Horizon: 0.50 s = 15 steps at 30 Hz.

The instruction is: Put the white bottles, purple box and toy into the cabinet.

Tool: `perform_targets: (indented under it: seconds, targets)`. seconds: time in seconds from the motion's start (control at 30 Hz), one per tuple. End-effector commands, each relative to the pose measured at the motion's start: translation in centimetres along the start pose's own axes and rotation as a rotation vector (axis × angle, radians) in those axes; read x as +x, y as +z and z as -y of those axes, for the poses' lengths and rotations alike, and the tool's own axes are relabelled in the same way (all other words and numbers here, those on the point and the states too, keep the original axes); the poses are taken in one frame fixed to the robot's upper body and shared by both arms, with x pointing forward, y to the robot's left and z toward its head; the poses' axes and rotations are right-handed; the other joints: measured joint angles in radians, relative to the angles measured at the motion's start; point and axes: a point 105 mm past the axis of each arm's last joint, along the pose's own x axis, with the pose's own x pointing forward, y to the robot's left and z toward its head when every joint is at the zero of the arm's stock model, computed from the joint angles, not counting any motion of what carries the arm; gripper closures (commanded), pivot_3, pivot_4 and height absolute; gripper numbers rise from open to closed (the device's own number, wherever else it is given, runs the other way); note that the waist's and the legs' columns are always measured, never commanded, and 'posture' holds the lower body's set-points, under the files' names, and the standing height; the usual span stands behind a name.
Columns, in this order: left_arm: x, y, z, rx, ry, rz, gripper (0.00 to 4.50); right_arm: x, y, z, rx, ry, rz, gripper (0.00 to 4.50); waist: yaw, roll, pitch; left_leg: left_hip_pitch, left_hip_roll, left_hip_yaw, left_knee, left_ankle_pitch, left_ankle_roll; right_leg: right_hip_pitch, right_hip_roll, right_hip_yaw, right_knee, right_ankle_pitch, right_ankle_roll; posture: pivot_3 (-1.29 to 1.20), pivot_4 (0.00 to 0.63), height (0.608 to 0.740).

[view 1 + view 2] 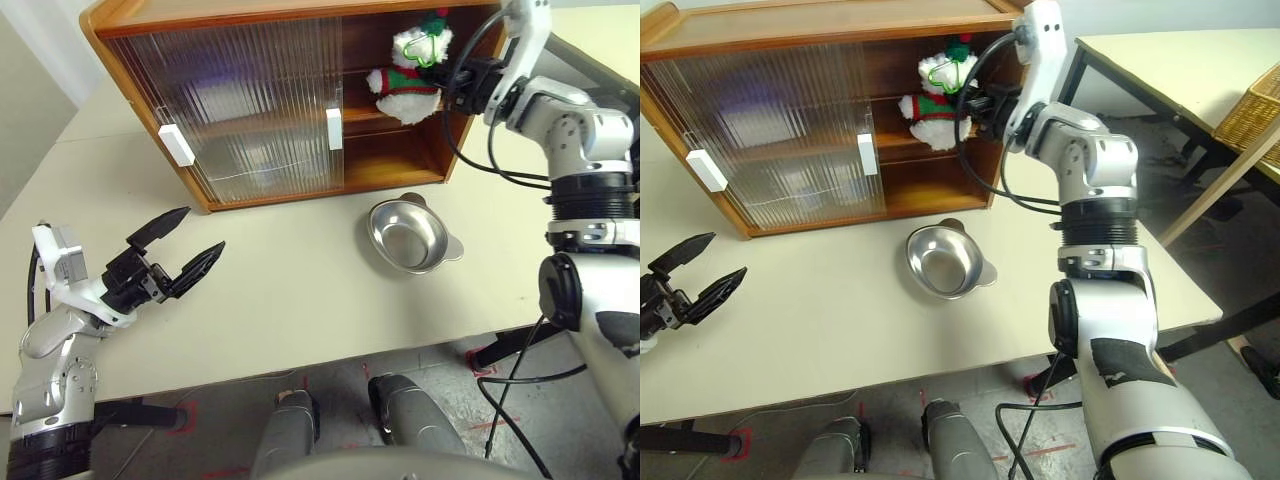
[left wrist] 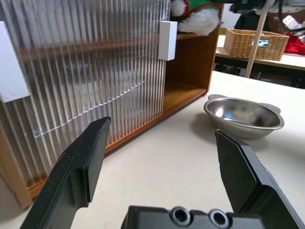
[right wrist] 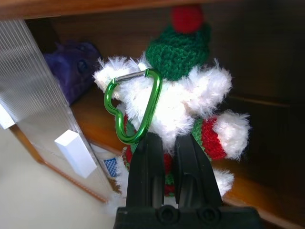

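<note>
The toy (image 1: 408, 72), a white plush with a green hat, a striped scarf and a green clip, hangs at the cabinet's (image 1: 250, 12) open right end, level with the upper shelf. My right gripper (image 3: 162, 143) is shut on its body from the front. I cannot tell whether it rests on the shelf. The purple box (image 3: 71, 67) lies on that shelf behind the toy, partly behind the ribbed door. The white bottles are hidden. A white bit with blue print (image 3: 108, 164) peeks past the door edge; I cannot tell what it is. My left gripper (image 1: 200, 230) hovers open over the table's left, holding nothing.
Both ribbed doors (image 1: 250, 100) are slid to the left, their white handles (image 1: 334, 128) facing front. A steel bowl (image 1: 408, 235) stands on the table in front of the open section. A wicker basket (image 1: 1255, 110) sits on another table to the right.
</note>
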Motion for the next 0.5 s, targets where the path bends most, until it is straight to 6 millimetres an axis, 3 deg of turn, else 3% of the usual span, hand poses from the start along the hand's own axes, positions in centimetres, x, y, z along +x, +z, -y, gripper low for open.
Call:
perform_targets:
  seconds: [0.03,0.5]
  targets:
    - [0.0,-0.1,0.2,0.013,-0.009,-0.018,0.00,1.0,0.8,0.0,-0.074,-0.016,0.031,4.49,0.002,0.000,0.000,0.000,0.000,0.000,0.000,0.000,0.000,0.000,0.000,0.000,0.000,0.000,0.000,-0.12,0.077,0.740]
    - [0.0,-0.1,0.5,0.015,-0.002,-0.021,0.00,3.0,-0.2,2.1,-0.206,-0.165,0.084,4.49,0.009,0.000,0.000,0.000,0.002,-0.001,0.000,0.000,0.001,0.000,0.000,0.000,0.000,0.006,-0.010,-0.11,0.087,0.740]
